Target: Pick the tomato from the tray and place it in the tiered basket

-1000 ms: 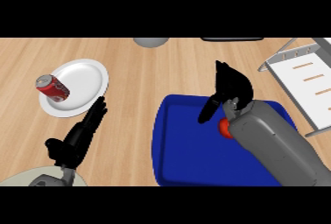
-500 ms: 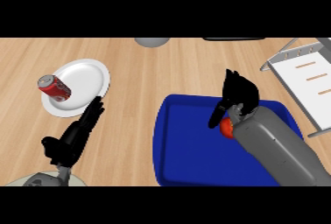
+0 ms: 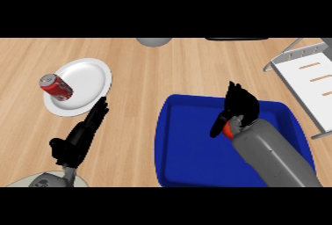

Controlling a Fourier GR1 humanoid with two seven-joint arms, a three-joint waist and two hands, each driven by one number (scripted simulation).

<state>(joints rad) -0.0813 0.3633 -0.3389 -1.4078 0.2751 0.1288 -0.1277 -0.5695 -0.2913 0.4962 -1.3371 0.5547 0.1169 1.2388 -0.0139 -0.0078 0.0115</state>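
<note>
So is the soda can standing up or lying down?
Standing up. The red can stands upright on the white plate.

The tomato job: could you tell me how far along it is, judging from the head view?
Nothing is completed: the tomato sits in the blue tray. In hand: the right hand is over it, fingers stretched out past it, though whether it is gripped cannot be told. Left: lifting it and carrying it to the tiered basket at the right edge. The left hand rests open near the plate with the can.

Blue tray (image 3: 188,145), red tomato (image 3: 228,131), white plate (image 3: 84,79).
</note>
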